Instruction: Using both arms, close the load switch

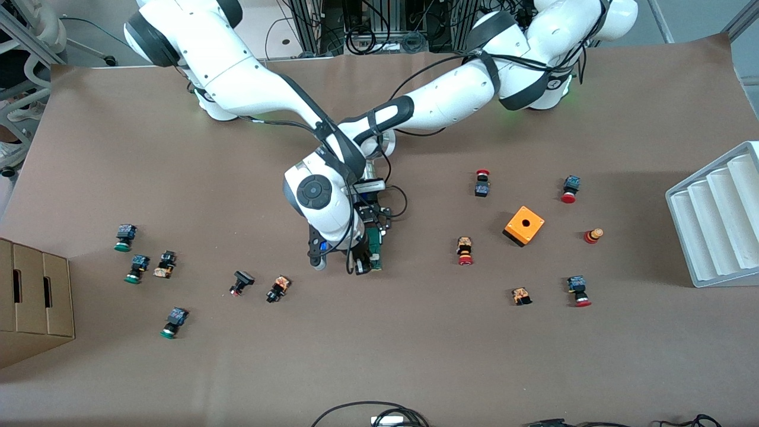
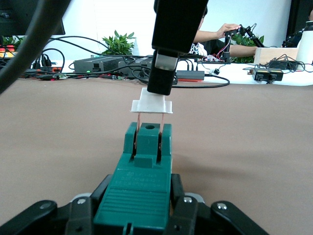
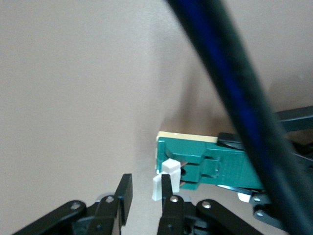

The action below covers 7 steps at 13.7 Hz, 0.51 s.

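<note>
I am clamping the load switch (image 2: 139,188) body between the left gripper (image 2: 134,215) jaws, anchoring it. The right gripper (image 3: 144,196) has one fingertip against the white handle (image 2: 152,105) above the blade slots, jaws narrow, for pressing it shut.

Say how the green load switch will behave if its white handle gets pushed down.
The load switch looks like rigid plastic, so probably won't flex. The white handle stands on thin pins, which could bend under a sideways push. The left gripper clamps the body, so sliding seems unlikely.

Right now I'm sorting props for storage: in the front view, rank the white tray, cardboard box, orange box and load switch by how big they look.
1. White tray
2. Cardboard box, though the frame cuts it off, so its rank against the tray is unsure
3. Orange box
4. Load switch, mostly hidden by the grippers, so this rank is unsure
</note>
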Motion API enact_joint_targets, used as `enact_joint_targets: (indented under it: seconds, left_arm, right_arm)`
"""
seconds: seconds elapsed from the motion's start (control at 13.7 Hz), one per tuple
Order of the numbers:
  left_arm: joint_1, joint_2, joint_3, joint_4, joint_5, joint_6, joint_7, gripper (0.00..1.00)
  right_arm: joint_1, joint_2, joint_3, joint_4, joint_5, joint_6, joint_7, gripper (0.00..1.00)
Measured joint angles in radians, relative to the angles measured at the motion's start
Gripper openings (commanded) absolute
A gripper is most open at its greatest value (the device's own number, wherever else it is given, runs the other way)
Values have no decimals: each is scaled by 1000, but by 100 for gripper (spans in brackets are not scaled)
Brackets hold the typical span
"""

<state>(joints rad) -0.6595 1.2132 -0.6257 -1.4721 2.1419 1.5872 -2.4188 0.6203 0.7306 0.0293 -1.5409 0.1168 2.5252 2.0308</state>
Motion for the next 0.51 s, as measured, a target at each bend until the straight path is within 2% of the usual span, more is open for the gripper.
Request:
enact_joint_targets:
  seconds: [0.51]
  left_arm:
    - [0, 0, 0, 0, 0, 0, 0, 48]
  right_arm:
    - [-2, 51, -3, 49, 0, 4, 0, 30]
